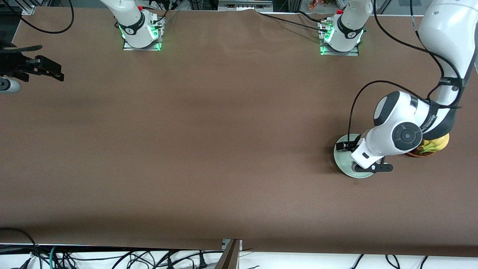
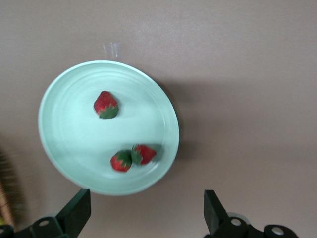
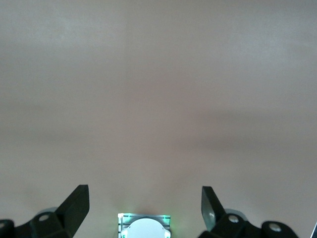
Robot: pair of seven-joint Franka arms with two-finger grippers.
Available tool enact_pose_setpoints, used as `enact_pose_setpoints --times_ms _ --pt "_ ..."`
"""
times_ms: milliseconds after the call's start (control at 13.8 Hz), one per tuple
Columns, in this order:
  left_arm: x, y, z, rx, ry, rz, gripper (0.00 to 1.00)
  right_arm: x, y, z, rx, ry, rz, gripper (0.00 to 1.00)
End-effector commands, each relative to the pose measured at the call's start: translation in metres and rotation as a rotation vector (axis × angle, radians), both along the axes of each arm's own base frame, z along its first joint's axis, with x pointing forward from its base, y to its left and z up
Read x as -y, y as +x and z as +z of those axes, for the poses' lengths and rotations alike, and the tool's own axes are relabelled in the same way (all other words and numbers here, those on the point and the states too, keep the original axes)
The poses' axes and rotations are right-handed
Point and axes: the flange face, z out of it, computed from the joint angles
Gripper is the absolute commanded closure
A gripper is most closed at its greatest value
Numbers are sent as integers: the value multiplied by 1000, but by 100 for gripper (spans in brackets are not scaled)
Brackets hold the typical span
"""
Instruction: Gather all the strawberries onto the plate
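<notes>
In the left wrist view the pale mint-green plate (image 2: pixel 69 139) holds three strawberries: one (image 2: pixel 105 104) lies alone, and two (image 2: pixel 121 161) (image 2: pixel 144 154) touch each other close to the rim. My left gripper (image 2: pixel 144 218) is open and empty, up in the air over the plate's edge. In the front view the left gripper (image 1: pixel 360 160) hangs over the plate (image 1: pixel 341 157) at the left arm's end of the table and hides the berries. My right gripper (image 1: pixel 41 59) is open and empty, waiting over the right arm's end of the table; its own view (image 3: pixel 144 213) shows mostly bare table.
A brown wicker basket (image 1: pixel 429 147) with yellow bananas stands beside the plate, partly under the left arm; its edge shows in the left wrist view (image 2: pixel 5 198). The right arm's base (image 3: pixel 144 228) shows in the right wrist view. Brown cloth covers the table (image 1: pixel 224 130).
</notes>
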Motion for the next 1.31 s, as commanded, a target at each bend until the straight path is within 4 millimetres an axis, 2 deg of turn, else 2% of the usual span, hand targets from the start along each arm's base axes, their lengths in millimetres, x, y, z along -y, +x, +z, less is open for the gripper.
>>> enact_pose_setpoints --times_ms 0,218,436,581,726,944,1017,1234 --pt "10 5 70 -22 41 -21 0 1 3 6 18 -7 12 0" --pt "9 6 130 -48 36 -66 0 1 6 4 17 -7 9 0" --pt "-14 6 173 -66 5 -178 0 2 7 3 16 -5 9 0" --pt "-30 7 211 -9 -15 -265 0 2 7 3 16 -5 9 0" --pt "-40 8 235 32 -31 -337 0 2 7 5 18 -7 11 0" --pt "-42 0 258 64 -16 -355 0 1 8 5 19 -5 12 0" --pt "-51 -1 260 64 -20 -344 0 2 7 6 21 -5 11 0" --pt "-52 -6 256 47 -10 -343 0 3 8 5 21 -5 9 0"
